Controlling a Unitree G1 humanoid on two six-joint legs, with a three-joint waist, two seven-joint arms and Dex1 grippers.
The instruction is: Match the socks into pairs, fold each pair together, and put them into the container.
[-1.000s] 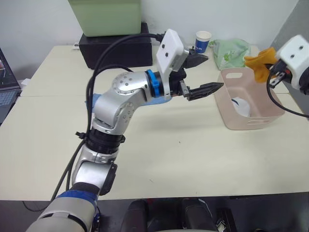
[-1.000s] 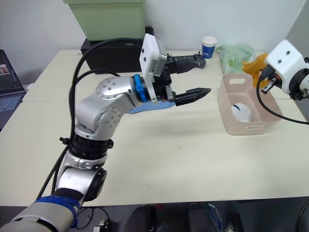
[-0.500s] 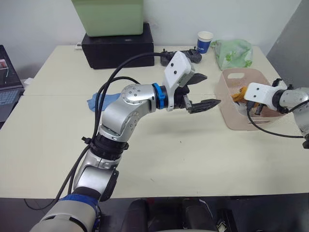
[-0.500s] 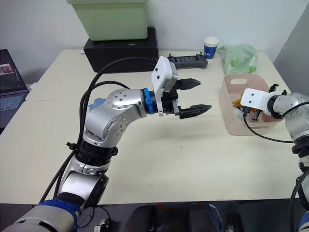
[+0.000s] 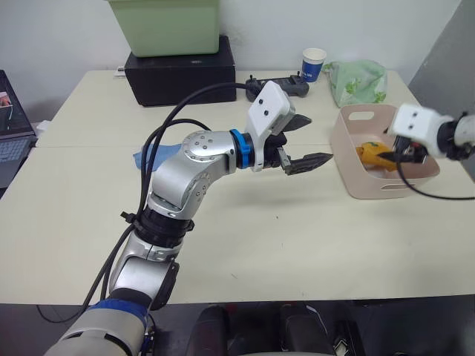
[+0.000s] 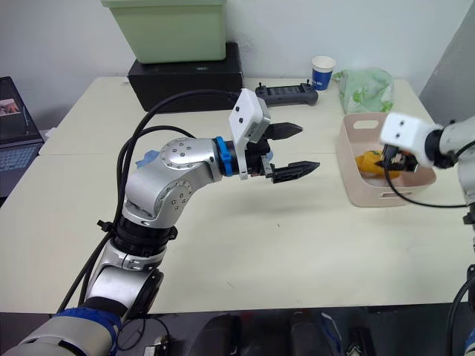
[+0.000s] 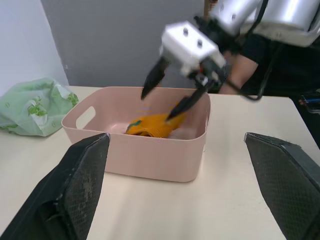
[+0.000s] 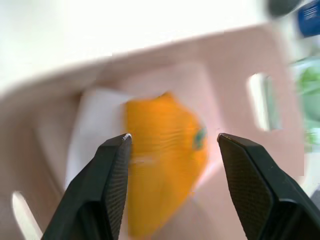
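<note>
The pale pink container (image 5: 347,167) stands at the table's right. A folded mustard-orange pair of socks (image 5: 373,153) lies inside it, on top of a white sock (image 8: 95,135). My right gripper (image 5: 392,152) hovers just above the orange socks (image 7: 152,125), open, with nothing between its fingers. My left gripper (image 5: 315,139) is open and empty above the middle of the table, pointing toward the container. A light blue sock (image 5: 148,156) lies on the table behind my left arm, partly hidden by it.
A black box (image 5: 180,70) with a light green tub (image 5: 165,26) on it stands at the back. A paper cup (image 5: 314,63), a black controller (image 5: 278,85) and a green plastic bag (image 5: 358,80) sit at the back right. A laptop (image 5: 9,119) is far left.
My right gripper came down into the container with the orange socks, opened and let them go; they now lie in the container. The left arm sank a little.
</note>
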